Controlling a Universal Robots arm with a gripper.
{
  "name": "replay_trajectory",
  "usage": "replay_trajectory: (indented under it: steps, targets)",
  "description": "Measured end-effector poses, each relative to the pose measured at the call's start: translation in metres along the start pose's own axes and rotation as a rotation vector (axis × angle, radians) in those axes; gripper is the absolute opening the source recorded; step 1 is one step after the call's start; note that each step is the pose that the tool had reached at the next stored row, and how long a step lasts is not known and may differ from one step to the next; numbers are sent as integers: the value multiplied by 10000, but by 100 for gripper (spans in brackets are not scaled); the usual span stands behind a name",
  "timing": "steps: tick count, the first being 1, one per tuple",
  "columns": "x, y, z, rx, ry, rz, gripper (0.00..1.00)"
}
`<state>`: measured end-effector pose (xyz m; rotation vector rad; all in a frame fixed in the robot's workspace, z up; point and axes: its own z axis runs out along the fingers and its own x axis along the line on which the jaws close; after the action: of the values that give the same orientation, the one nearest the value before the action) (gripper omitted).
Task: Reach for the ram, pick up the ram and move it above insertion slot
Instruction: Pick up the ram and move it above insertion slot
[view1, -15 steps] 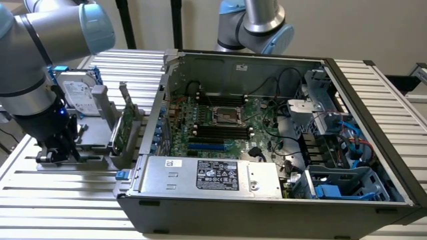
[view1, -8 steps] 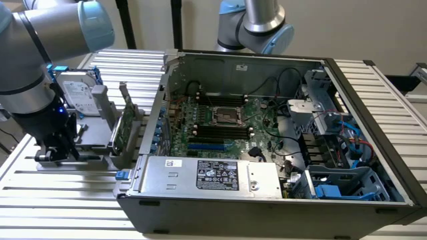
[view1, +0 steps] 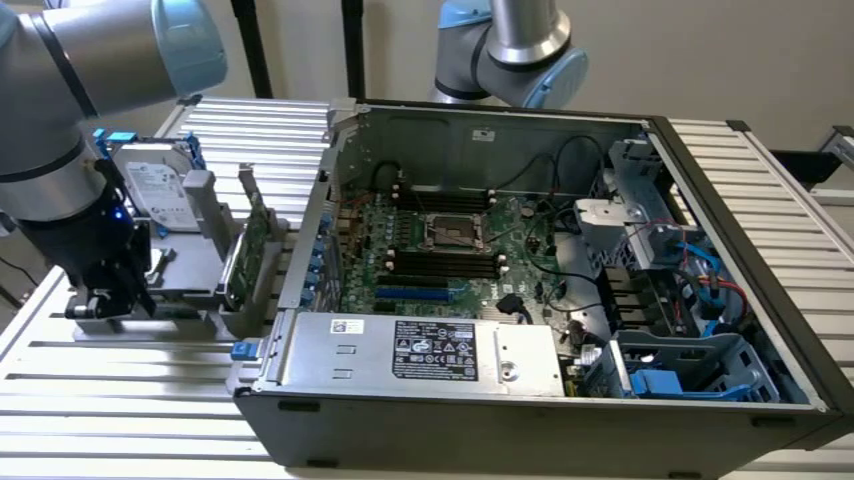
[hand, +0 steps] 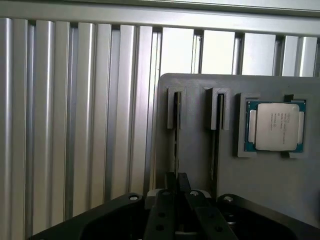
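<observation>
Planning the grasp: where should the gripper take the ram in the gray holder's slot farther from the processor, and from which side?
Best take the ram by its long upper edge, pinched across its flat faces, straight from above. It stands on edge in a narrow slot of the gray holder, so only that edge is free.
</observation>
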<state>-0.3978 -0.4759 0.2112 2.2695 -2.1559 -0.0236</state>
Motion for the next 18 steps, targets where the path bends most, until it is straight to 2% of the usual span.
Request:
replay_trajectory:
  steps: [9, 15, 18]
  targets:
    - [-1, 3, -152, 0, -26, 0, 13]
    - [0, -6, -337, 6, -87, -3, 13]
    - [2, -60, -437, 8, -130, -3, 13]
